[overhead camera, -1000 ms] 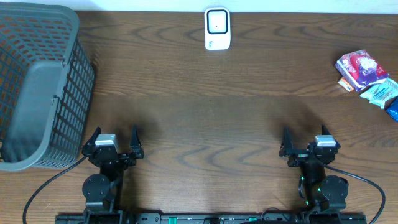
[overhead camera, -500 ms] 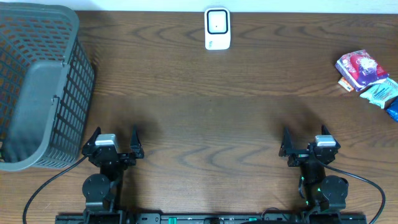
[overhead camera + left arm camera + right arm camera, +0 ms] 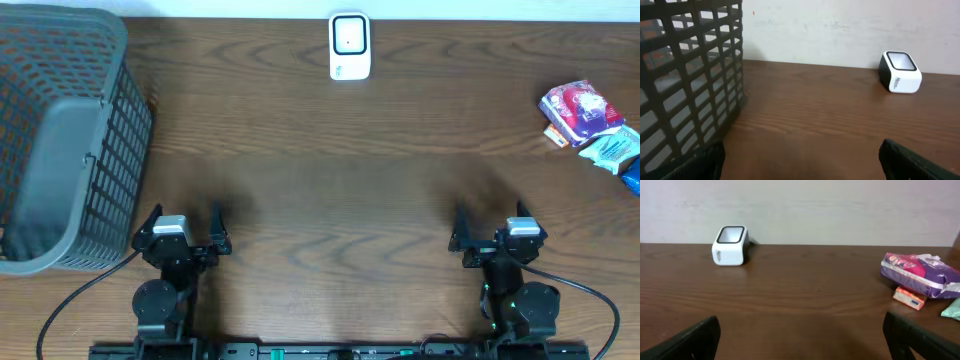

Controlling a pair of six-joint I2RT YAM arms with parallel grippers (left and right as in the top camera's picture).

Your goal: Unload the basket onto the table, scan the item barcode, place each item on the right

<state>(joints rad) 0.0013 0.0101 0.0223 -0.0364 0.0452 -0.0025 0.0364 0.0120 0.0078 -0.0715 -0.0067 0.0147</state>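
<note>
Wood table (image 3: 330, 180), open grain from the white scanner (image 3: 349, 46) down to the arms. Grey slatted basket (image 3: 60, 140) far left of scanner, over the table's left edge. Left gripper (image 3: 186, 215) and right gripper (image 3: 489, 215) hover well above the table, well nearer than scanner, jaws spread wide, holding nothing. Snack packets (image 3: 578, 108) lie far right of scanner at the edge.
</note>
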